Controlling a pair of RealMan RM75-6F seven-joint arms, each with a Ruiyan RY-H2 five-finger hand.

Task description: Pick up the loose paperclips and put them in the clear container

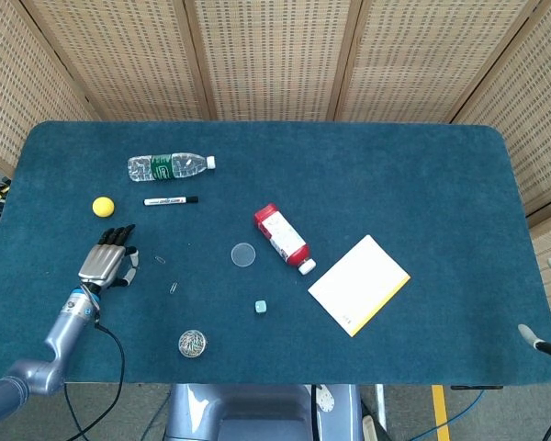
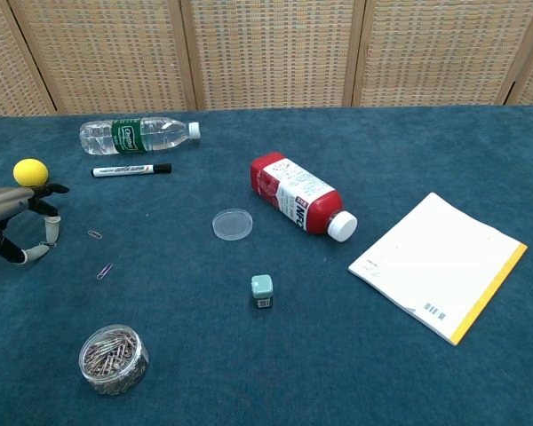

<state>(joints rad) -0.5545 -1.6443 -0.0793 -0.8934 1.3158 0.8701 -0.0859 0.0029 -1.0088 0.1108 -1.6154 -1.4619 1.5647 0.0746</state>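
Two loose paperclips lie on the blue table cloth: one paperclip (image 2: 95, 234) (image 1: 161, 260) just right of my left hand, the other paperclip (image 2: 105, 271) (image 1: 174, 288) a little nearer the front. The clear container (image 2: 113, 359) (image 1: 192, 344), full of clips, stands near the front edge with its lid off. My left hand (image 1: 110, 257) (image 2: 22, 224) hovers low at the left, thumb and index finger pinched together on a paperclip, a short way left of the nearer clip. Of my right hand (image 1: 549, 303) only two spread fingertips show at the right edge, off the table.
The container's round lid (image 2: 232, 224) lies mid-table. A red bottle (image 2: 298, 198) lies beside it, and a small green cube (image 2: 262, 290) sits in front. A yellow ball (image 2: 30, 171), marker (image 2: 131, 169) and water bottle (image 2: 138, 135) lie behind my left hand. A notepad (image 2: 435, 262) is at the right.
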